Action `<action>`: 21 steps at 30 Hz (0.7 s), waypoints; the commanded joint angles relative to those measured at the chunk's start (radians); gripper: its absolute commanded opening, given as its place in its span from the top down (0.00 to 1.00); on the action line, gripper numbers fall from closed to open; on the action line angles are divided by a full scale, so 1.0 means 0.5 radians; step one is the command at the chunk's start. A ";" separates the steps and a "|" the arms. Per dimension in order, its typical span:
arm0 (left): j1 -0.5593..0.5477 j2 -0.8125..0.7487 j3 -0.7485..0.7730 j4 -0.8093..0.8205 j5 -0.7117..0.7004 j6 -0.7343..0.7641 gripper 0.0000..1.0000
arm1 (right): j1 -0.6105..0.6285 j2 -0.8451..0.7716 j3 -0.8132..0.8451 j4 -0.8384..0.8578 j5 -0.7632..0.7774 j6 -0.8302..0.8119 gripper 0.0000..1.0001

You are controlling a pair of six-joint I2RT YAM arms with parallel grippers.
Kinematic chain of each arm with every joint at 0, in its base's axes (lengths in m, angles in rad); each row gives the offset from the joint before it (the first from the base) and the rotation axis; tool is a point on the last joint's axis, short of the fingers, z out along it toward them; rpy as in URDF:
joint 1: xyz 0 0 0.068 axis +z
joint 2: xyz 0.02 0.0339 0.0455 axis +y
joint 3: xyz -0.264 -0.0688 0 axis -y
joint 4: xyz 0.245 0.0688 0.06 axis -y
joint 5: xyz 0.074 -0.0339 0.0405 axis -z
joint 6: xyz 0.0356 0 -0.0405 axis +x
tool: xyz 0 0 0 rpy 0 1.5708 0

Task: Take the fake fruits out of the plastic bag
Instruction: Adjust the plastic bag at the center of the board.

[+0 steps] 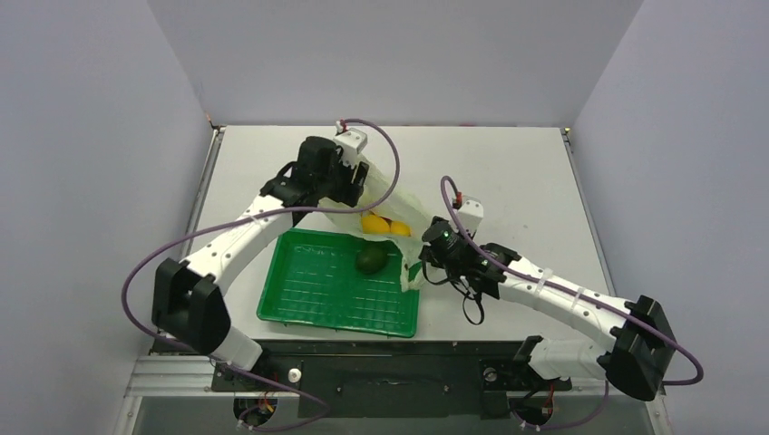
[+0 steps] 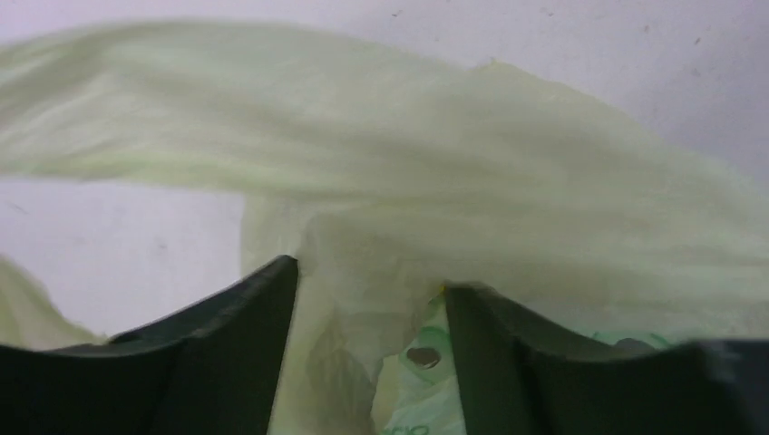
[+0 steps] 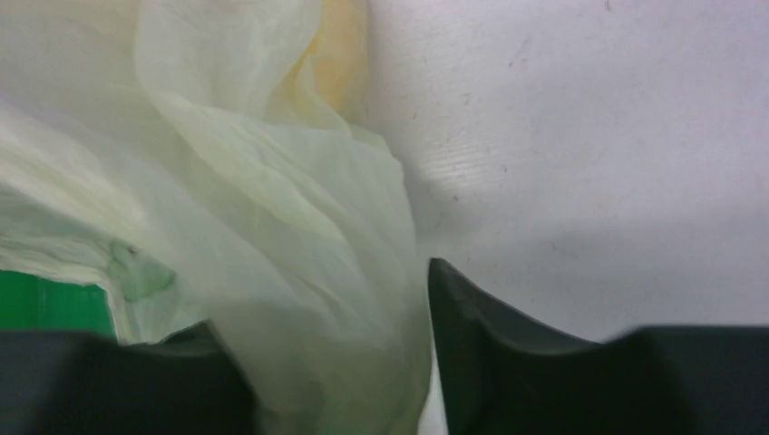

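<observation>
The pale yellowish-green plastic bag (image 1: pixel 400 205) hangs stretched between my two grippers over the tray's far right corner. My left gripper (image 1: pixel 361 188) is partly open, closing on the bag's far end; bunched film (image 2: pixel 453 163) fills the gap between its jaws (image 2: pixel 370 276). My right gripper (image 1: pixel 424 259) is partly open, closing on the bag's near end (image 3: pixel 272 181), with film between its jaws (image 3: pixel 319 294). Two yellow fruits (image 1: pixel 384 225) show inside the bag, and a yellow shape (image 3: pixel 340 54) shows through the film. A dark green fruit (image 1: pixel 369 261) lies in the tray. The red fruit is hidden.
The rigid green tray (image 1: pixel 317 294) lies at the table's near centre-left, and its edge shows in the right wrist view (image 3: pixel 45 304). White table (image 1: pixel 508 181) stretches behind and to the right. Grey walls close in three sides.
</observation>
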 commanded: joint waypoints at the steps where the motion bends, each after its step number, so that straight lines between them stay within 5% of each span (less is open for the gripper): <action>1: 0.196 0.264 0.285 -0.052 0.624 -0.268 0.56 | -0.207 0.071 -0.121 0.637 -0.271 -0.469 0.73; 2: 0.222 0.335 0.355 -0.090 0.663 -0.280 0.76 | -0.285 0.098 -0.137 0.763 -0.336 -0.532 0.93; 4: 0.293 0.403 0.439 -0.132 0.722 -0.310 0.97 | -0.390 0.198 -0.113 0.883 -0.411 -0.730 1.00; 5: 0.334 0.415 0.455 -0.140 0.750 -0.327 1.00 | -0.426 0.284 -0.033 0.910 -0.447 -0.869 1.00; 14: 0.423 -0.019 -0.047 0.356 0.647 -0.500 1.00 | -0.588 0.832 1.156 0.408 -0.689 -1.576 1.00; 21: 0.481 -0.171 -0.279 0.664 0.665 -0.716 1.00 | -0.626 0.686 0.997 0.272 -0.399 -1.724 0.96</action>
